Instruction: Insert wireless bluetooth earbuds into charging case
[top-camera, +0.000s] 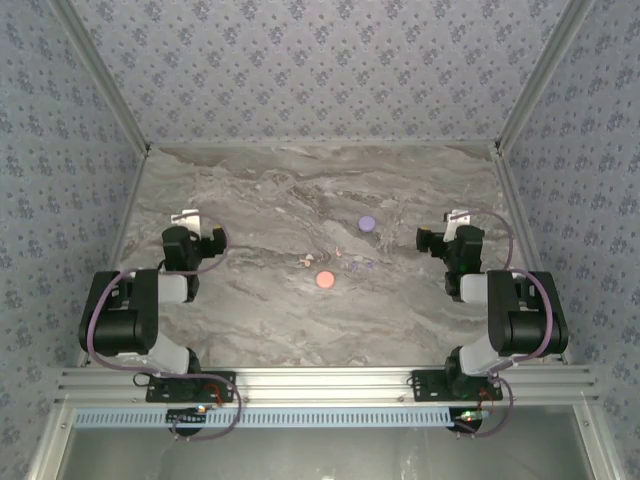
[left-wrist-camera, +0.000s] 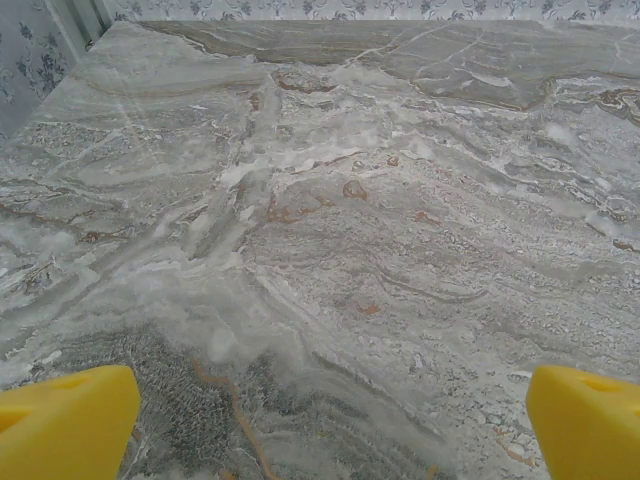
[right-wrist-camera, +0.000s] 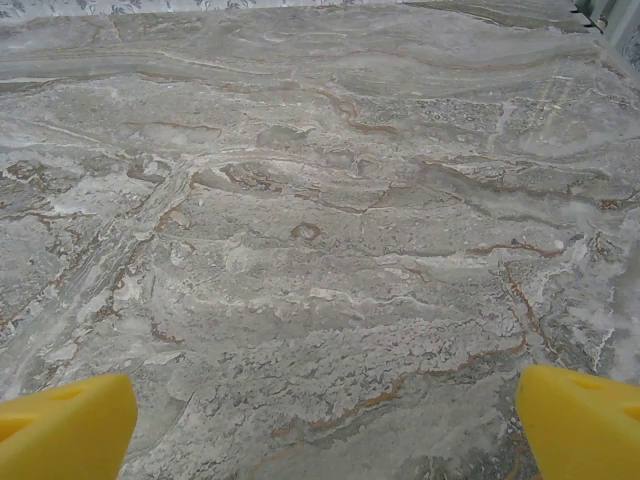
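Observation:
Near the middle of the marble table lie two round charging cases, a pink one (top-camera: 324, 280) and a lilac one (top-camera: 366, 223). Between them sit the earbuds as tiny specks: whitish-pink ones (top-camera: 305, 261) left of centre and lilac ones (top-camera: 362, 266) just right of the pink case. My left gripper (top-camera: 189, 218) rests folded back at the left side, far from them. My right gripper (top-camera: 457, 219) rests likewise at the right. In the wrist views the left gripper (left-wrist-camera: 330, 425) and right gripper (right-wrist-camera: 325, 428) stand open, yellow fingertips (left-wrist-camera: 70, 420) (right-wrist-camera: 65, 425) wide apart over bare marble.
Patterned walls (top-camera: 320, 70) with metal corner posts enclose the table on three sides. An aluminium rail (top-camera: 320, 385) carrying both arm bases runs along the near edge. Bare marble (top-camera: 260, 320) lies between the arms and the cases.

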